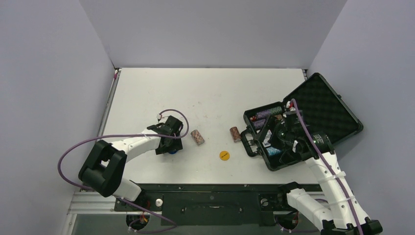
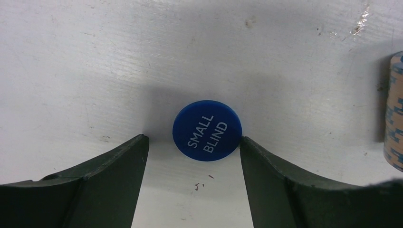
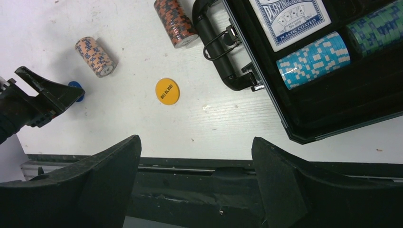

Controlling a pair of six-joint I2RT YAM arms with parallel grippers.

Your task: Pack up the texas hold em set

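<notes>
Between the fingers (image 2: pixel 266 166) of the left gripper (image 2: pixel 194 140), we list one blue disc (image 2: pixel 207 130), flat on the table (image 2: pixel 95 66): jaws stand wider than it, one pad at its rim, the other just apart. Thin, stiff, light, likely slippery; we judge the opposite edges the only hold. Off to the gripper's side, a chip stack (image 2: pixel 394 114). Farther out, the yellow disc (image 3: pixel 167 91) and open case (image 1: pixel 323 105), near which the right gripper (image 3: pixel 196 140) hangs wide, empty.
</notes>
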